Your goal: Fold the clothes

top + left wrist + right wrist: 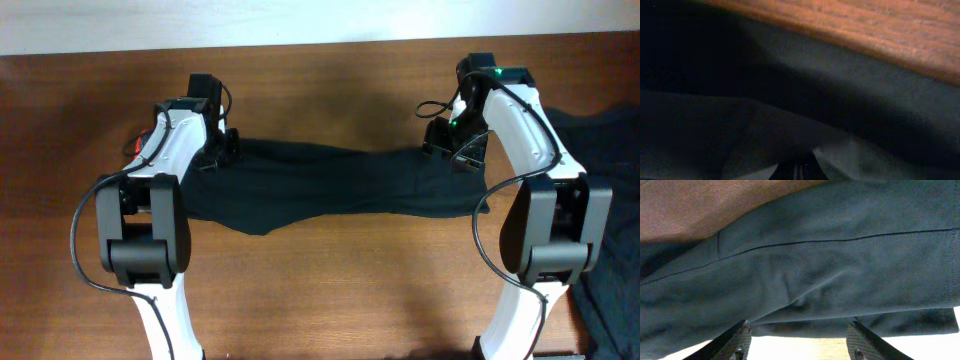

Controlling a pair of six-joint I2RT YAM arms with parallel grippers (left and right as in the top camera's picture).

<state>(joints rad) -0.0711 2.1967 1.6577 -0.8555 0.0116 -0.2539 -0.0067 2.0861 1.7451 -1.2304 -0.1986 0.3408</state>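
Observation:
The black trousers [340,185] lie stretched sideways across the wooden table [330,290], between my two arms. A small red patch [133,146] shows at their left end, behind my left arm. My left gripper [215,150] is down on the left end. In the left wrist view its fingers [797,171] are pressed together with dark fabric [865,100] around them. My right gripper [455,150] is at the right end. In the right wrist view its fingers [799,332] are wide open, with the trousers' hemmed edge [830,270] just beyond the tips.
A dark rumpled heap of garments [620,290] lies at the table's right edge, beside the right arm's base. Bare wood runs along the front of the table and behind the trousers [330,90].

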